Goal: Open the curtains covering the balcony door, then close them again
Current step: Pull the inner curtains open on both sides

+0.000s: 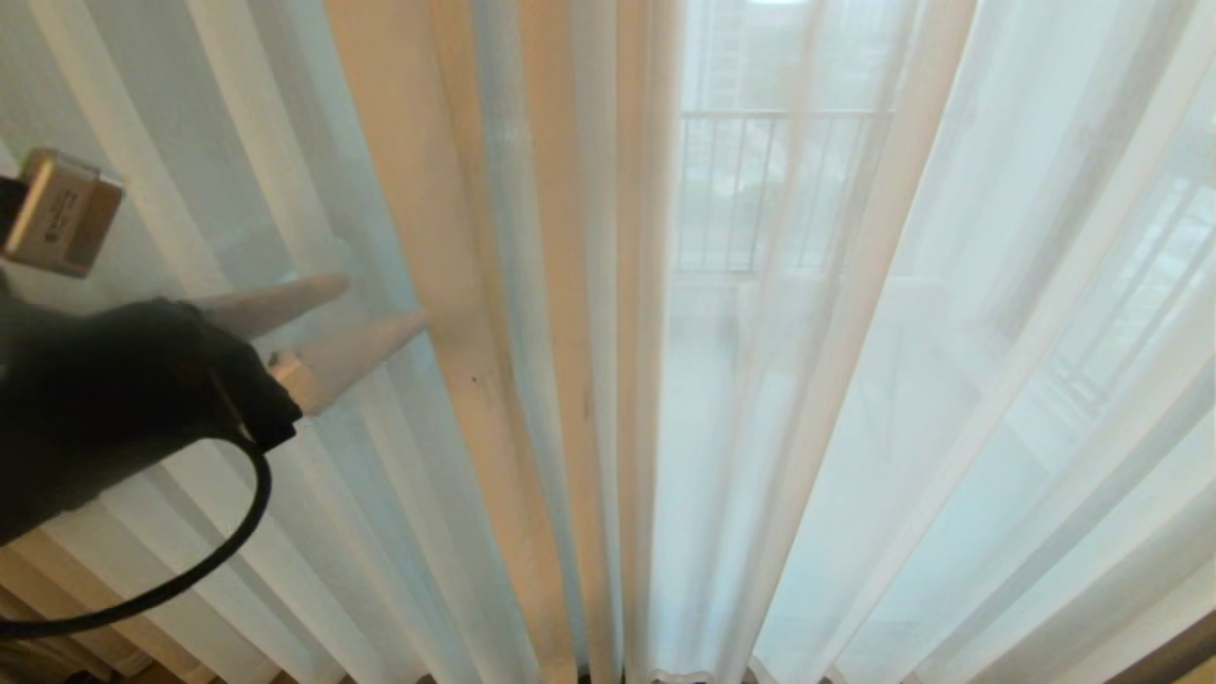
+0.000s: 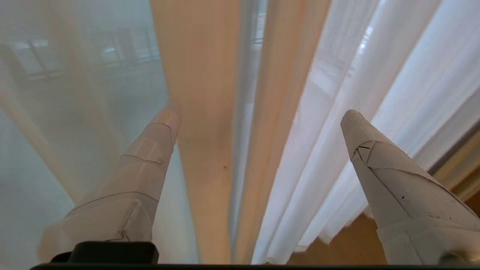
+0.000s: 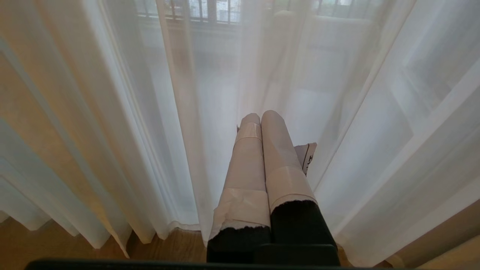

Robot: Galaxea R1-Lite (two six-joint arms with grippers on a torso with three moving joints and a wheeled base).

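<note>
Ahead, filling every view: the curtains (image 1: 855,380), sheer white, hanging in long vertical folds down to a wooden floor (image 3: 56,243), drawn shut, with several warm peach-toned folds (image 1: 494,380) at the meeting edges. Behind the fabric, faintly seen, glass and a barred railing (image 1: 760,190) (the balcony door's own frame not clearly made out). At left, the left gripper (image 1: 366,309), taped white fingers spread wide, empty, tips at the fabric beside the peach folds. Low before the curtain, the right gripper (image 3: 260,116), fingers pressed together, holding nothing. Lettering on a grey block (image 1: 59,211) near the left arm, too small to read.
</note>
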